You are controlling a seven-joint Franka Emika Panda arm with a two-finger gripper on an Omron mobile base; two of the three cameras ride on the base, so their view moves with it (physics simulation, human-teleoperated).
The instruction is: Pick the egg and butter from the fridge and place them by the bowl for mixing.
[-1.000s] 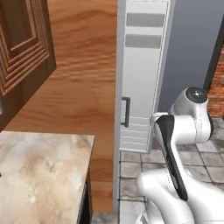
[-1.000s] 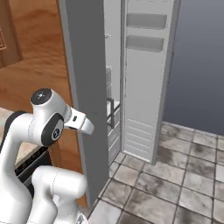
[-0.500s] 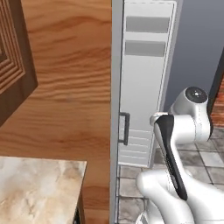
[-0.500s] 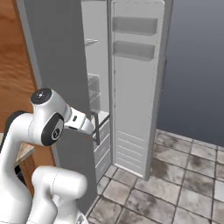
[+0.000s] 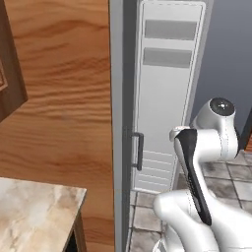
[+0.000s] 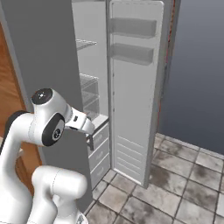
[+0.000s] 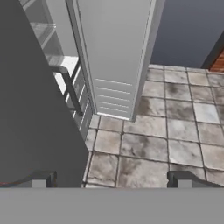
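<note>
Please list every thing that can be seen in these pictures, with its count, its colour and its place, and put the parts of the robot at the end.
fridge: one, grey outside, white inside, door standing open, left of centre in the right base view.
fridge door: one, white inner side with two door bins, swung out ahead.
glass shelves: several, clear, inside the fridge.
handle: one, dark, vertical, on the closed grey door.
wooden cabinet panel: one, brown, left of the fridge.
counter: one, beige marble, lower left.
floor tiles: grey, below.
robot arm: one, white with dark joints.
end effector: one, dark tips wide apart, over the floor.
</note>
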